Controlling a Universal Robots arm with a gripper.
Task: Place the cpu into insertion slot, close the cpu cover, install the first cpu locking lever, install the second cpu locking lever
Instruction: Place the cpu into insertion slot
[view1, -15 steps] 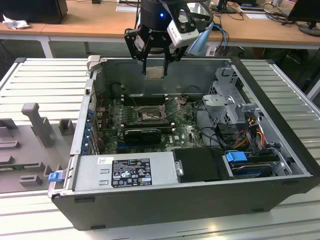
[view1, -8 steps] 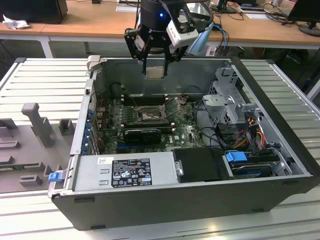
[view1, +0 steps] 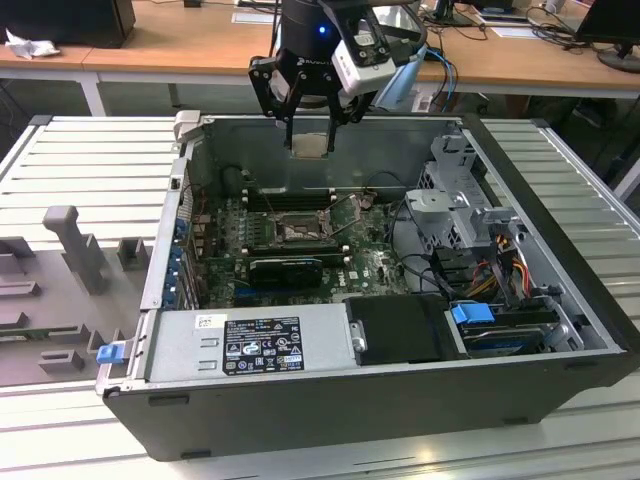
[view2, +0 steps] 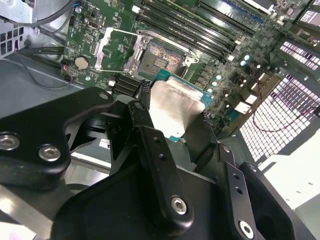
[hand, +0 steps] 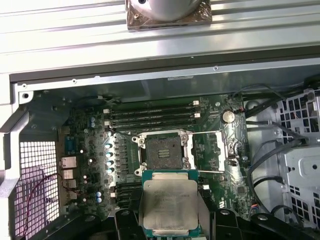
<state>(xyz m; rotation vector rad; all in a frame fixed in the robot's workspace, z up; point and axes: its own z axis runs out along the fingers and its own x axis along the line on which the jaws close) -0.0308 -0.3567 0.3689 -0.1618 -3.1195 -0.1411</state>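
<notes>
Exterior view: the open computer case (view1: 330, 400) holds the green motherboard (view1: 375, 265). In the first wrist view, its insertion slot (hand: 161, 152) lies exposed, with the cpu cover (hand: 220, 150) swung open beside it. Near the case's far wall, the gripper (view1: 311, 138) clamps the cpu (view1: 311, 147) flat, metal face up.

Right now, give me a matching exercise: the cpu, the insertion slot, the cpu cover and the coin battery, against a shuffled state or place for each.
Things:
1. cpu
2. insertion slot
3. cpu cover
4. coin battery

States or places:
A. swung open beside the slot
B. round and silver, on the motherboard
C. gripped in the claw, up in the air
D. uncovered, with nothing in it

Pairs: 1-C, 2-D, 3-A, 4-B.
</notes>
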